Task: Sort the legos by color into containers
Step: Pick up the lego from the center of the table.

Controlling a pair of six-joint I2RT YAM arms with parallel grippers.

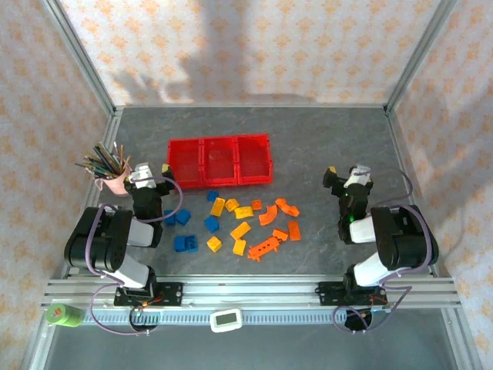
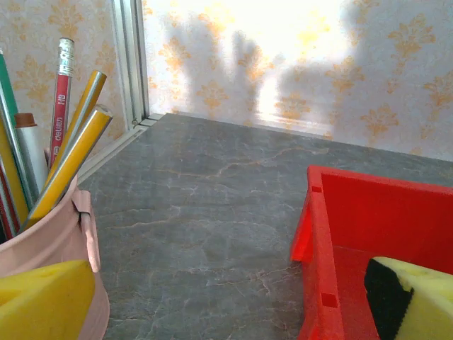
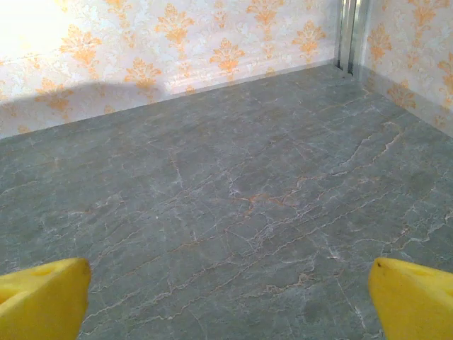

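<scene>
1. Left gripper (image 1: 151, 169) is standing spread, empty, just left of the containers (image 1: 236, 160).
2. Right gripper (image 1: 347, 173) is standing spread, empty, right of the containers.
3. Legos (image 1: 240, 223) are lying on the containers' near side, touching neither gripper.

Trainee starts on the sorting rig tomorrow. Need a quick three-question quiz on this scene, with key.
1. True or false: the red bins already hold some legos.
2. What stands right beside the left gripper? A) pink pencil cup B) a bottle C) a mug
3. Fill in: the left gripper and the right gripper are both ____.
Key: 1 false; 2 A; 3 open.
</scene>
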